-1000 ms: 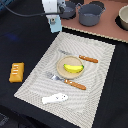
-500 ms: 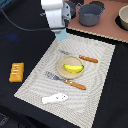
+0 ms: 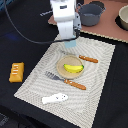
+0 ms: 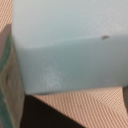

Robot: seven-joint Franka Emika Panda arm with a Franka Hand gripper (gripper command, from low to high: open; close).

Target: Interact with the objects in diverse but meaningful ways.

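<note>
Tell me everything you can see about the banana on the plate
The banana is a small yellow toy, curved, smooth and plastic-looking. It lies flat on a round tan plate at the middle of the woven placemat, lengthwise across the plate. Only the plate touches it. A fork and a knife lie either side, apart from it.

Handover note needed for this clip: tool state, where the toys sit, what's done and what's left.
Tool: low over the far edge of the placemat, with a pale blue cup filling the wrist view; it grips the cup.
Banana on a plate, knife and fork either side. White fish on the mat's near edge. Orange block off the mat. Grey pot behind.
Done: cup gripped. Left: everything else untouched.
</note>
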